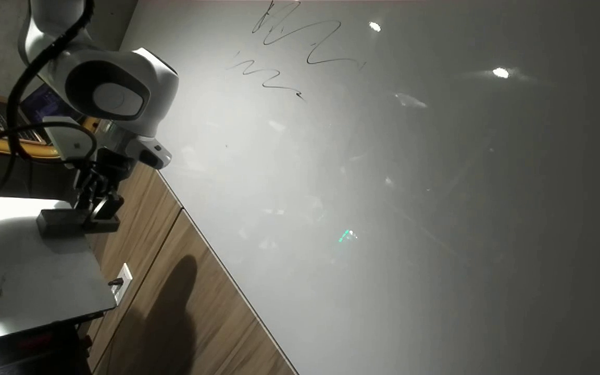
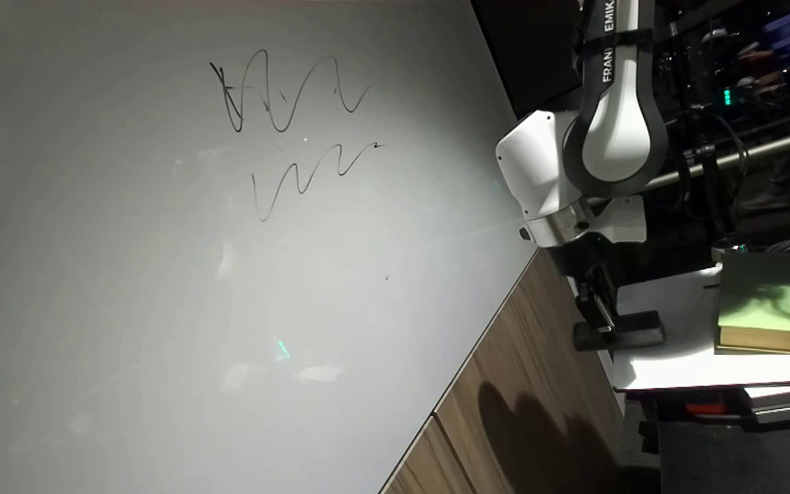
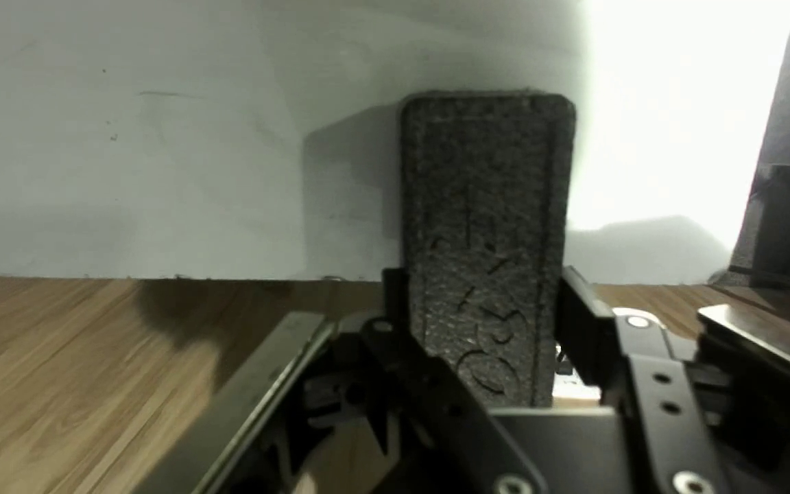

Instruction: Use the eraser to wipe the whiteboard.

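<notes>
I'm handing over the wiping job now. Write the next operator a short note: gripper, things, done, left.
The black two-finger gripper is closed on the dark-grey oblong eraser, a finger at each long side.
Things: the eraser partly overhangs the edge of the pale flat tabletop; whether lifted, I can't tell. The large glossy grey-white whiteboard bears an upper scribble and a lower scribble, both dark.
Done: eraser grasped.
Left: bring it to the board, wipe both.

We note the eraser (image 3: pixel 485 226), a dark-grey oblong block with its flat, inscribed face uppermost, lying apart from the whiteboard (image 2: pixel 134 302), which we find large, pale, glossy and scribbled in two dark zigzag rows.
</notes>
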`<action>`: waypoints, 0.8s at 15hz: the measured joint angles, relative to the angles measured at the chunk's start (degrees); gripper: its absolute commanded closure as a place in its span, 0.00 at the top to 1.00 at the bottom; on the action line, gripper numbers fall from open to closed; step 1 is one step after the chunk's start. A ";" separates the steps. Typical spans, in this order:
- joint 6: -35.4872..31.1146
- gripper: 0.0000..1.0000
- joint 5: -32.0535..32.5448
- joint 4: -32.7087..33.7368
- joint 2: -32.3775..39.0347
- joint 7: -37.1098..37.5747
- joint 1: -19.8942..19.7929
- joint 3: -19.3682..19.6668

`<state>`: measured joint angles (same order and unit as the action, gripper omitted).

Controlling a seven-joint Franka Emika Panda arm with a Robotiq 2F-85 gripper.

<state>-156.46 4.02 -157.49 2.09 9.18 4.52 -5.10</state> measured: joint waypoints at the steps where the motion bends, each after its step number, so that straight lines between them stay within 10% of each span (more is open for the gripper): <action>1: 0.04 0.29 -0.48 0.21 -0.47 -0.16 0.31 -0.18; 12: 5.73 0.29 -5.56 13.97 -20.28 -1.26 3.81 -3.05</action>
<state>-150.73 -1.54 -143.52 -18.19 7.92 8.33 -8.14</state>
